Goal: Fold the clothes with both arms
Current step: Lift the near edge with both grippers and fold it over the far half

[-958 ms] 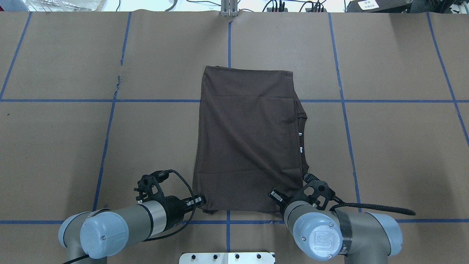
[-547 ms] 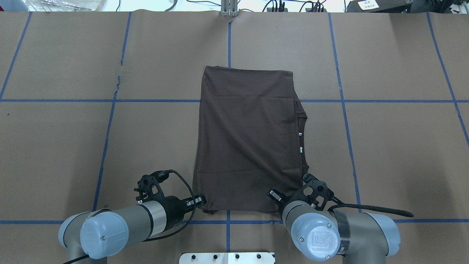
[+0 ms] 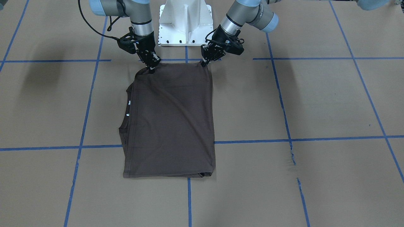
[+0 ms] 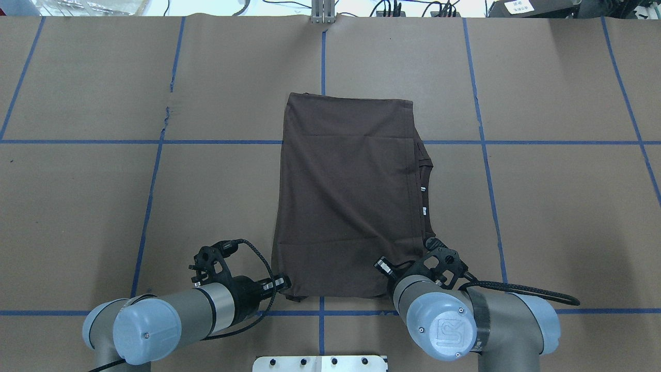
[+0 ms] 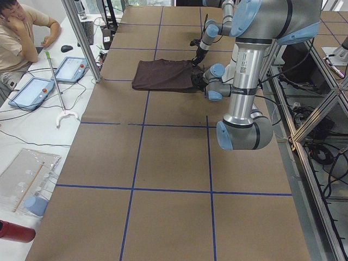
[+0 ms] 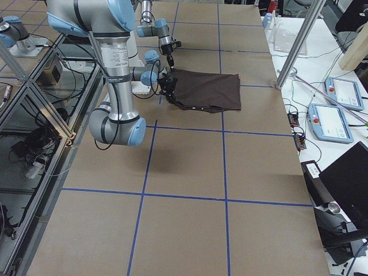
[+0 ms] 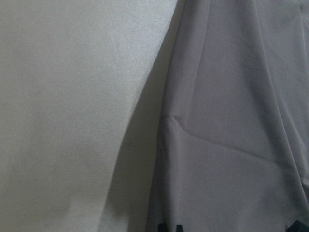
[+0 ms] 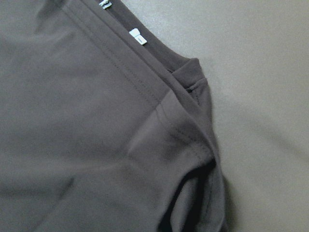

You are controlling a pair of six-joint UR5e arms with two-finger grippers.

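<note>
The dark brown T-shirt [image 4: 351,196] lies folded into a tall rectangle in the middle of the table, also in the front view [image 3: 170,119]. Its collar side with white neck tags [image 4: 423,210] faces the robot's right. My left gripper [image 3: 203,64] is shut on the near left corner, low at the table. Pinching the near right corner, the right gripper [image 3: 151,68] is also shut, and the cloth [image 8: 87,121] bunches up toward it. In the left wrist view the shirt edge [image 7: 231,121] is raised and casts a shadow. From overhead the right wrist hides its own fingers.
The white pedestal base [image 3: 184,22] stands just behind both grippers. Blue tape lines [image 4: 323,62] cross the brown table cover. A seated person [image 5: 22,32] and tablets [image 5: 68,69] are at a side table beyond the far edge. Cables run along the back [image 4: 392,8].
The right arm has shifted slightly toward the left and forward over the shirt's near right corner. The left arm and most of the shirt have stayed where they were.
</note>
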